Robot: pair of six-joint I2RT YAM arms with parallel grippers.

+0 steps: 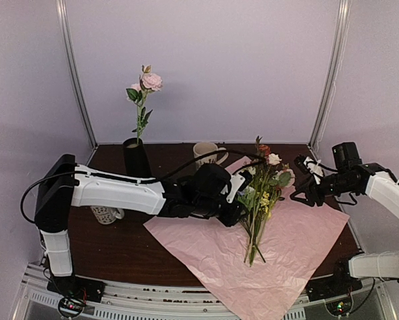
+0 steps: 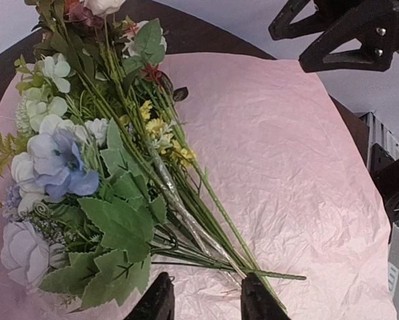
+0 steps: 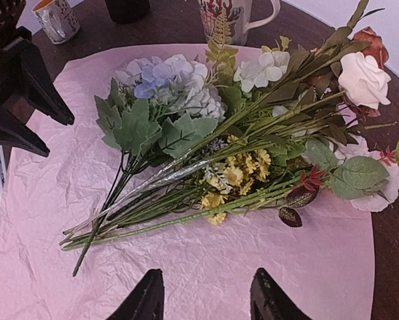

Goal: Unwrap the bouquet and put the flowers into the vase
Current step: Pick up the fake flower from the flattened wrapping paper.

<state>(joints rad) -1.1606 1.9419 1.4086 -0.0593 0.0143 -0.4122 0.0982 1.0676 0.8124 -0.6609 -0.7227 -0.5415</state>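
Two hands (image 2: 209,303) (image 3: 206,293), apparently two mugs (image 1: 209,153) (image 1: 106,215)

paper (image 1: 299,233): lilac-pink, crinkled | vase (image 1: 137,159): black | flowers (image 1: 263,193): white, yellow, lavender, red, green

- Vase (image 1: 137,159): base hidden behind left arm (image 1: 119,193).
- Patterned white mug (image 1: 107,215): top covered by the same arm.
- Flowers (image 2: 86,167): topmost blooms cut off at top edge, left wrist view.
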